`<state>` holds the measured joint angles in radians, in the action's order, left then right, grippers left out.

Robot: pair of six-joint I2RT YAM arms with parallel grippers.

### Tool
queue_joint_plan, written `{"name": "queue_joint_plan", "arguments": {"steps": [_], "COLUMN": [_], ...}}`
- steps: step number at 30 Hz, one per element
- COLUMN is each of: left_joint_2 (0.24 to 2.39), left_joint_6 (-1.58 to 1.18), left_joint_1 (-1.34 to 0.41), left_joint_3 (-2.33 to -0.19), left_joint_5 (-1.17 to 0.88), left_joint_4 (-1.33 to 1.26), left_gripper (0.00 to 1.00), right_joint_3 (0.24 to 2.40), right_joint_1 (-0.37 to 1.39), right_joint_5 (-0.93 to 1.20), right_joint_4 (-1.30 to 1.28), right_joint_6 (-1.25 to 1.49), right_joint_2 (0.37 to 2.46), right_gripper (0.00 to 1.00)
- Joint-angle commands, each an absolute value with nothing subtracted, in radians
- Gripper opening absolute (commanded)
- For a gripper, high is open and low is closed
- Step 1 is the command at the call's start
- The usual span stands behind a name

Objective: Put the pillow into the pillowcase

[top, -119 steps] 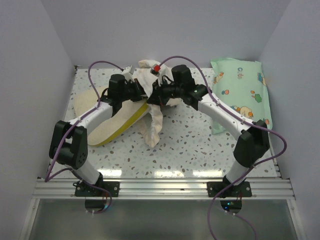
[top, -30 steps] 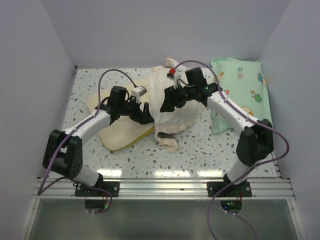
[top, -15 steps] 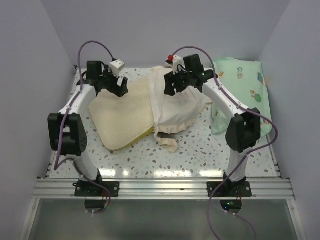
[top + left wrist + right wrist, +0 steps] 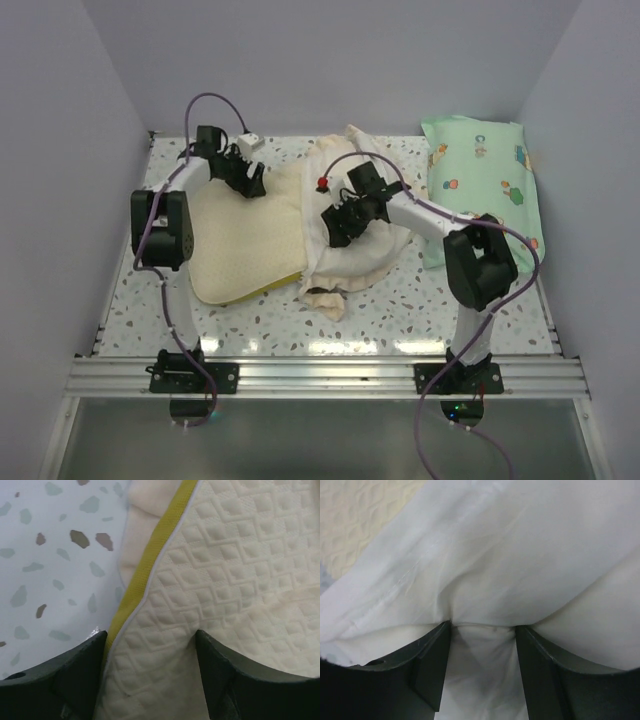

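Note:
The pale quilted pillow point(image 4: 240, 240) lies flat on the left half of the table. The cream pillowcase point(image 4: 365, 248) is draped over its right side in a limp heap. My left gripper point(image 4: 250, 183) sits at the pillow's far edge. In the left wrist view it point(image 4: 150, 635) is open wide, straddling the quilted pillow point(image 4: 225, 570) beside its yellow edge band point(image 4: 150, 555). My right gripper point(image 4: 335, 228) is pressed down into the pillowcase. In the right wrist view it point(image 4: 482, 627) is part open around a gathered fold of the white pillowcase point(image 4: 520, 555). A corner of the pillow point(image 4: 360, 520) shows at the upper left.
A mint-green cartoon-print pillow point(image 4: 480, 190) lies along the right wall. Speckled table point(image 4: 420, 295) shows in front of the pillowcase and at the far left corner point(image 4: 45, 555). Walls close in the left, back and right sides.
The left arm came down and a little to the left at the pillow's far edge. The right gripper came down and toward the middle with the pillowcase, which now lies lower over the pillow's right side.

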<state>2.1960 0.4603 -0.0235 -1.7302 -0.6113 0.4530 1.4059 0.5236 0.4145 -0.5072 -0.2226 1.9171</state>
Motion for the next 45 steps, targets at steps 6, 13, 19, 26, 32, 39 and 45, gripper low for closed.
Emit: {"name": "queue_joint_plan", "arguments": {"steps": [6,13,19,26,32,39,45], "left_joint_2": [1.972,1.714,1.505,1.445,1.443,1.460,1.447], "left_joint_6": [0.660,0.762,0.894,0.959,0.973,0.969,0.924], "left_joint_1": [-0.132,-0.182,-0.270,-0.374,-0.394,-0.397,-0.397], "left_joint_3": [-1.416,-1.109,-0.939,-0.917,-0.917,-0.931,-0.925], "left_joint_5": [-0.695,-0.643,-0.569,-0.520,-0.514,-0.502,-0.511], "left_joint_4": [0.401,0.201,0.051,0.067,0.074,0.077,0.065], "left_gripper": [0.07,0.00,0.00,0.00,0.00,0.00,0.00], "right_joint_3": [1.524,1.850,2.043,2.085,2.068,2.060,2.082], "right_joint_1": [0.511,0.417,0.414,0.439,0.440,0.440,0.440], "right_joint_5": [0.549,0.284,0.282,0.333,0.321,0.386,0.540], "right_joint_4": [-0.809,-0.634,-0.653,-0.620,-0.641,-0.715,-0.607], "right_joint_6": [-0.217,-0.115,-0.074,-0.057,-0.090,-0.132,-0.057], "right_joint_2": [1.790,1.850,2.066,2.204,2.296,2.344,2.212], "right_gripper": [0.59,0.76,0.86,0.93,0.93,0.21,0.00]}}
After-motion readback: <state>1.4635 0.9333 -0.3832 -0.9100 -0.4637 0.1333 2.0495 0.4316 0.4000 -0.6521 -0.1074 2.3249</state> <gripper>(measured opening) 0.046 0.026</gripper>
